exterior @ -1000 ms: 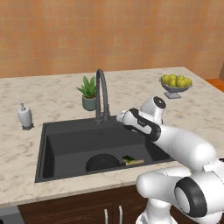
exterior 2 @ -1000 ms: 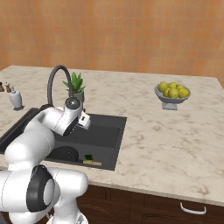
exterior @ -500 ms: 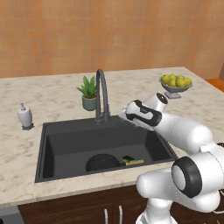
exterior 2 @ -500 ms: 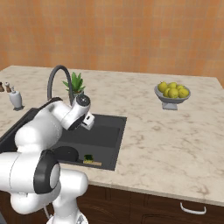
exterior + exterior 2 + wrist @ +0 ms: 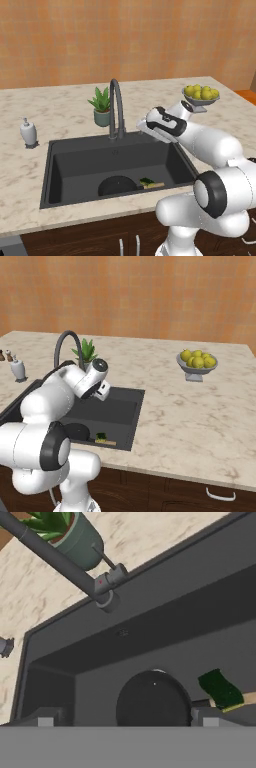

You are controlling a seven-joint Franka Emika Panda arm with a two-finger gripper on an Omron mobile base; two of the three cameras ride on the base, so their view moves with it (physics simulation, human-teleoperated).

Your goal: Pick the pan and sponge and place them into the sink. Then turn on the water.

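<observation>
The black pan (image 5: 116, 186) lies on the floor of the dark sink (image 5: 100, 160), near its front wall. The green-and-yellow sponge (image 5: 147, 181) rests on the pan's wooden handle (image 5: 247, 698), just right of the pan (image 5: 152, 704). My gripper (image 5: 144, 127) hovers open above the sink's back right part, to the right of the arched faucet (image 5: 116, 107). Nothing is between its fingertips (image 5: 207, 719). In the hand view the faucet's base (image 5: 107, 599) and thin side lever (image 5: 105, 559) sit ahead, beyond the back wall. No water falls from the faucet's tip.
A potted plant (image 5: 101, 107) stands behind the faucet. A soap dispenser (image 5: 28, 134) is on the counter left of the sink. A bowl of yellow fruit (image 5: 196, 362) stands at the back right. Marble counter (image 5: 200, 421) stretches right of the basin.
The hand has shifted slightly up and toward the back of the sink, farther from the faucet. Its jaws have stayed open. Pan and sponge have not moved.
</observation>
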